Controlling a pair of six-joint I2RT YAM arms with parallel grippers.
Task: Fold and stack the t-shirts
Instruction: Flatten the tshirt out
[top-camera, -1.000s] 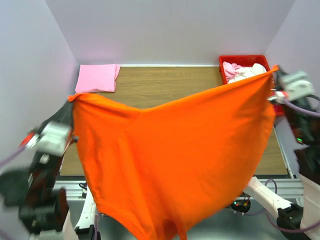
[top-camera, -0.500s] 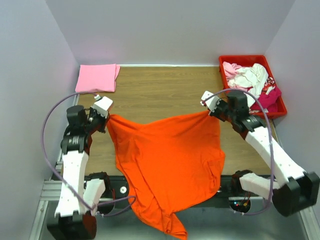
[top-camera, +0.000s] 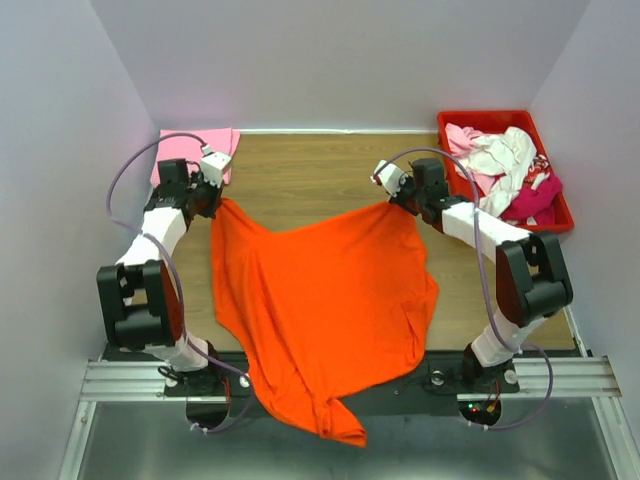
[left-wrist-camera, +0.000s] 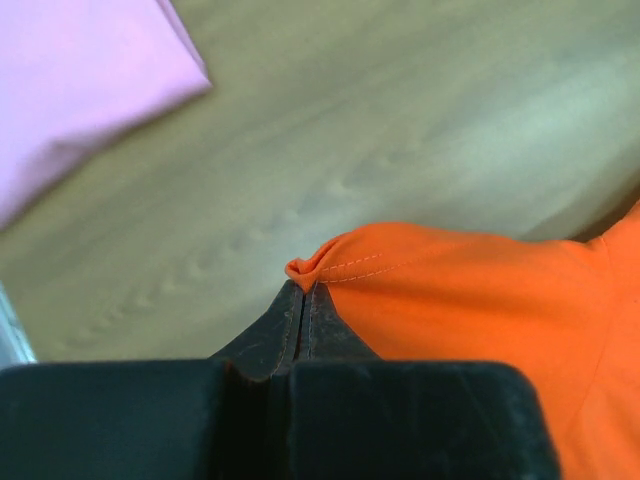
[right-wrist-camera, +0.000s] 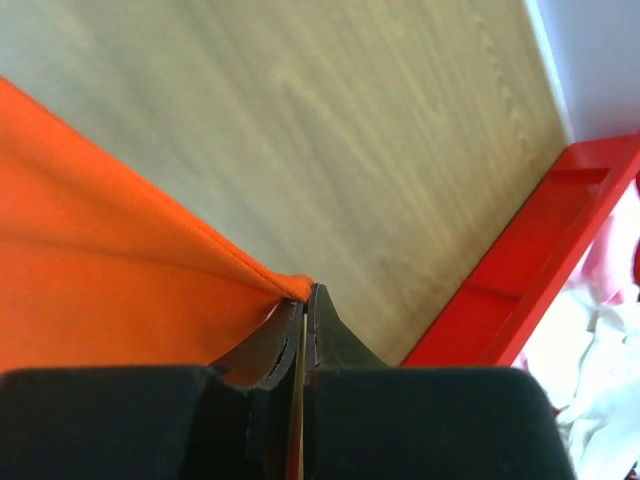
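- Spreading the orange t-shirt (top-camera: 318, 300) flat on the table (top-camera: 300, 165) looks like the step in hand; no fold has been made in it yet.
- The left gripper (top-camera: 216, 196), across the table from the red crate (top-camera: 488, 118), is clamped tight on one corner of the orange cloth. Its wrist view shows a stitched edge bunched at the closed tips.
- The right gripper (top-camera: 394, 200), near the crate's open-table side, pinches the opposite corner, jaws pressed together on a thin ridge of fabric.
- The shirt is stretched between the two grips. Its upper part is held up above the wood beside the crate, and its lower part spills over the table edge well apart from the crate.
- A folded pink t-shirt (top-camera: 190, 140) sits in the corner opposite the crate, partly behind the left arm. White and magenta shirts (top-camera: 500, 160) are heaped inside the crate.
- The next move probably calls for drawing both corners farther back, level with the crate. That would bring the overhang onto the wood, after which the cloth can be laid down smooth and released.
- Uneven pulling could leave wrinkles or a skewed shirt.
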